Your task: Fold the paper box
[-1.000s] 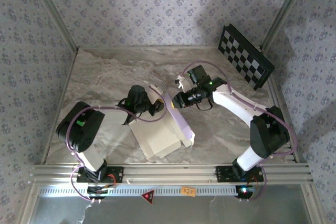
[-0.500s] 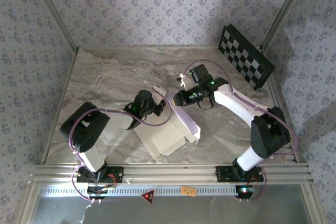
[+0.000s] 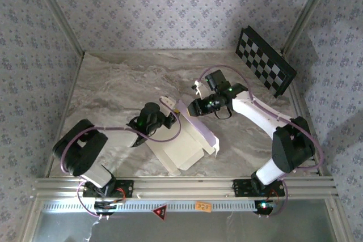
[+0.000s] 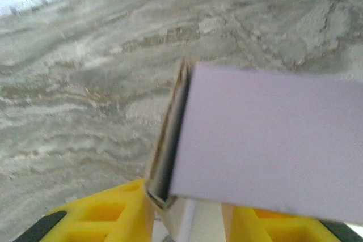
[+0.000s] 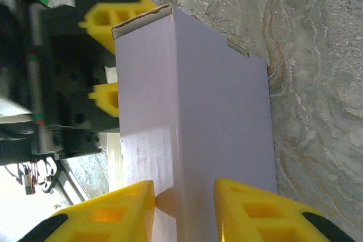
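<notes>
Surface: grey-veined marble finish (image 3: 113, 83), walled in by patterned paper on three sides.
Paper box: part-folded (image 3: 178, 150), lying at the centre of the surface towards the near edge, between the two arms.
Box, inside: the cream panel lies flat, face up.
Box, outside: one long lilac side stands raised and tilted along the right edge of the cream panel.
Left end effector: at the far edge of the box (image 3: 166, 118), just beside the far end of the raised lilac side.
Left end effector, state: the yellow fingers (image 4: 108, 216) are set wide, with a standing card edge between them. The card lies against the finger on the left of the wrist view. Contact with the other finger cannot be told, because blurred lilac card covers it.
Right end effector: at the far end of the raised lilac side (image 3: 191, 107), facing the left end effector with the card between them.
Right end effector, state: narrow, with one yellow finger (image 5: 108, 211) on each side of a fold in the lilac card, not gripping it.
Checkerboard panel: leaning at the far right wall (image 3: 265, 60), well apart from the box.
</notes>
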